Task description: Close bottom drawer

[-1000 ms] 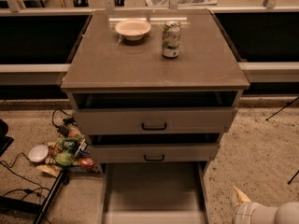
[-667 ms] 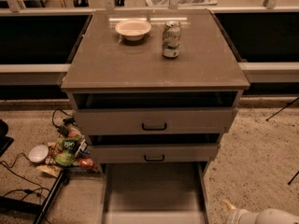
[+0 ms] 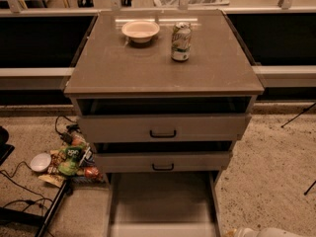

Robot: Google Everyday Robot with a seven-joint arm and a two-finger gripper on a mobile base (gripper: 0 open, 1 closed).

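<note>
Obs: bottom drawer [image 3: 163, 201] is pulled far out toward the camera. Its tray is bare and its front edge lies at the lower border of the view; the handle is not visible. Middle drawer [image 3: 163, 161] and top drawer [image 3: 163, 128] sit above it, each partly open. None of the three has shifted over the last second.

Change: only the gripper [image 3: 239, 233] has moved. A second ago it was at lower right, clear of the cabinet [image 3: 163, 68], with its pale tip raised over the carpet. It then slid left and down. Now just a pale sliver shows at the bottom edge, just right of the bottom drawer's right front corner. Contact with the drawer is not confirmed. Spread or pressed together: cannot tell, as most of it is cut off by the frame.

Unmoved: bowl [image 3: 140, 30] and can [image 3: 181, 42] on the cabinet top, and the litter [image 3: 69, 159] on the floor to the left.

Reading: approach phase. The arm seems to be working round toward the drawer front, and no push has begun since the tray has not travelled, so progress on the close is nil.

Next move likely needs the gripper squarely in front of the panel, near its middle, then a straight push back.

Risk: pushing at the right corner could skew the tray on its runners and jam it
</note>
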